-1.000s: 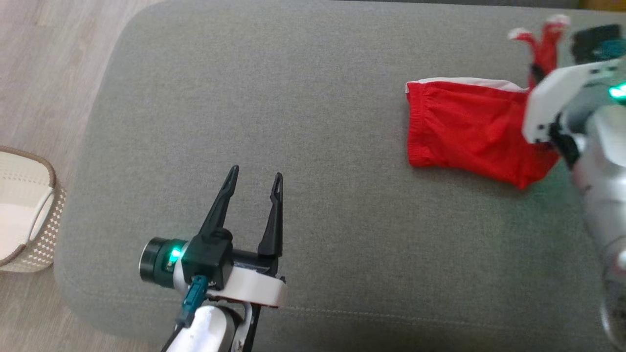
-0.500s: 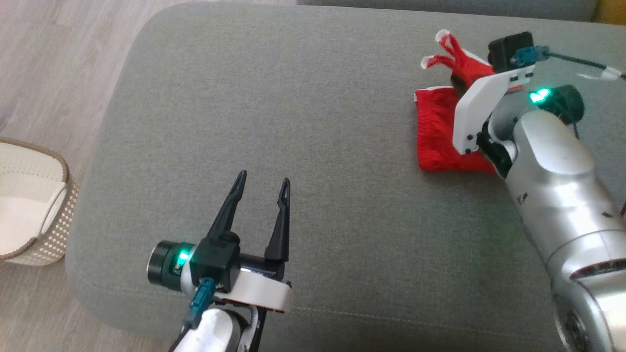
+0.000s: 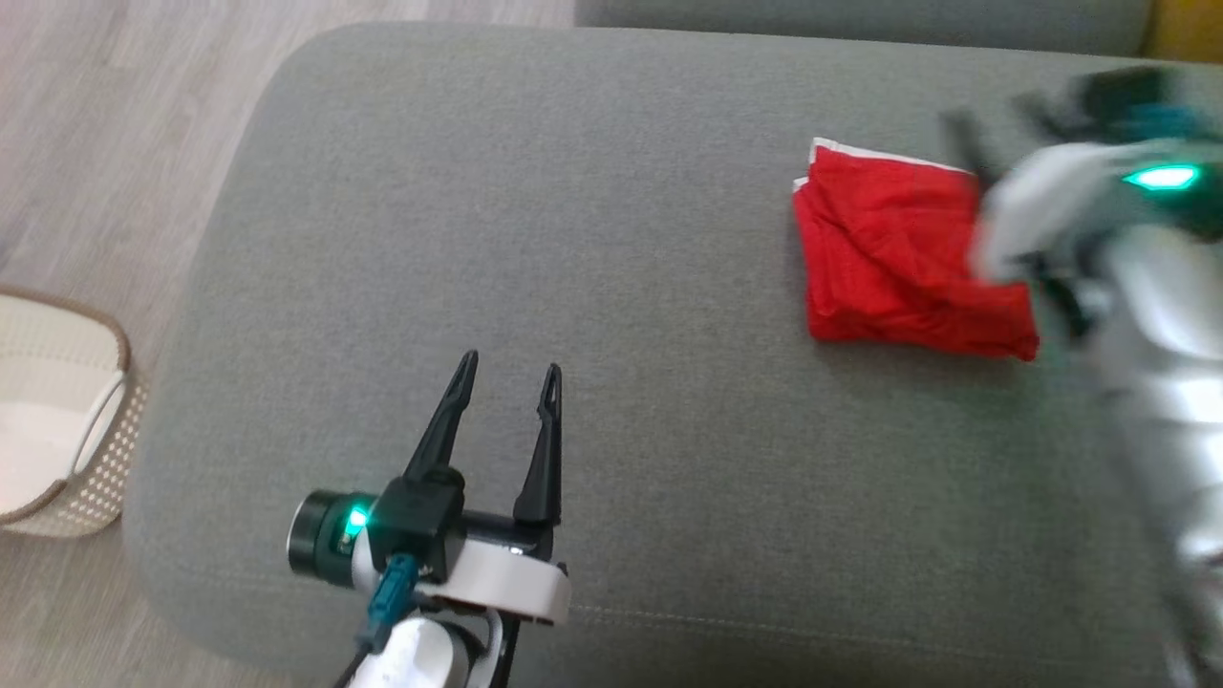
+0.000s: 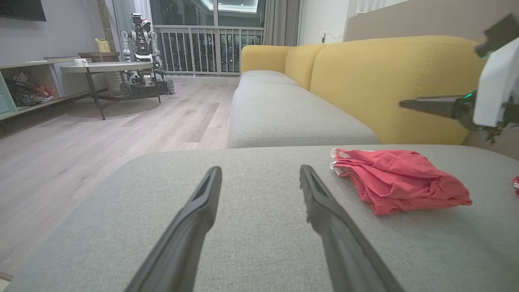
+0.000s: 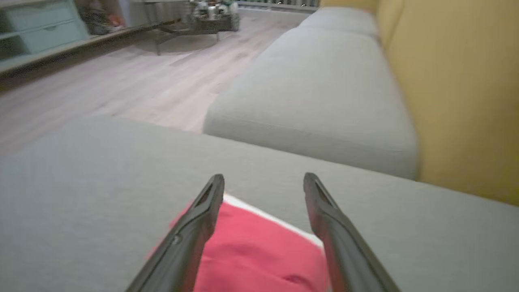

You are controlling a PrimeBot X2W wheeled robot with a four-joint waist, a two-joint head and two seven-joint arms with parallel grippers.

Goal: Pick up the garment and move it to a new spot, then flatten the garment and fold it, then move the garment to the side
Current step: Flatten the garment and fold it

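The garment [image 3: 898, 258] is red with a white trim, lying folded over in a rumpled packet on the right part of the grey sofa cushion [image 3: 611, 191]. My right gripper [image 3: 998, 119] is motion-blurred just above the garment's far right corner, jaws open and empty. In the right wrist view its fingers [image 5: 264, 177] stand apart over the red cloth [image 5: 251, 251]. My left gripper [image 3: 509, 363] rests open and empty low over the cushion's near left. The left wrist view has the garment [image 4: 397, 186] ahead to the right of its fingers [image 4: 260, 169].
A pale woven basket [image 3: 57, 411] stands on the wooden floor left of the cushion. A yellow backrest [image 4: 385, 81] rises behind the garment, with a second grey seat [image 4: 284, 117] beyond. Far off are a round table [image 4: 105, 67] and another robot [image 4: 142, 32].
My right gripper has opened and let go of the garment's lifted end. That end now lies folded over the rest, and the right arm has pulled back to the right. The left arm has stayed put.
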